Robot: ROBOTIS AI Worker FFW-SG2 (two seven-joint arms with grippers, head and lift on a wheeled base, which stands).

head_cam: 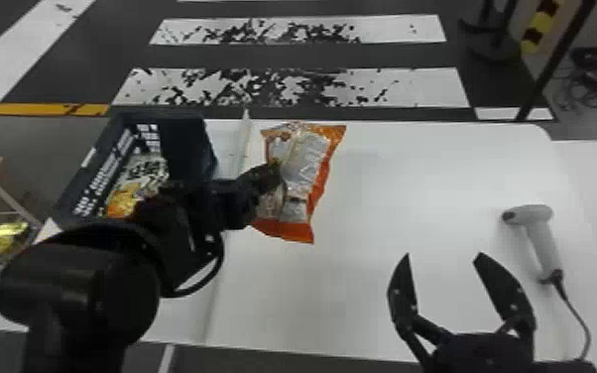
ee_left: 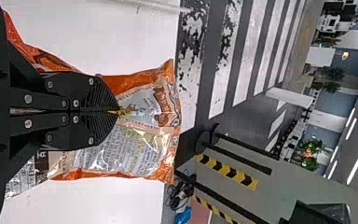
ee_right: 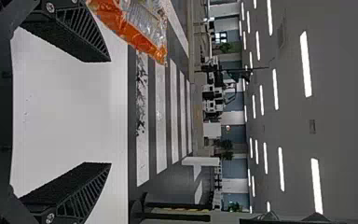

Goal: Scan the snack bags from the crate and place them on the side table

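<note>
Crate [head_cam: 183, 144], rectangular, dark plastic: 9 o'clock | orange-silver film bag [head_cam: 308, 171]: long axis 12–6 o'clock, left gripper [head_cam: 277, 179] clenching it | right gripper [head_cam: 444, 255]: released

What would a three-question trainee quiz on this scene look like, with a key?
1. True or false: the left gripper is clamped on the orange-edged bag.
2. Multiple choice: where is the scanner?
A) in the crate
B) on the white table, to the right of the bag
C) on the floor
3. Fill in the blank: the right gripper has its fingers ____.
Key: 1 true; 2 B; 3 open
</note>
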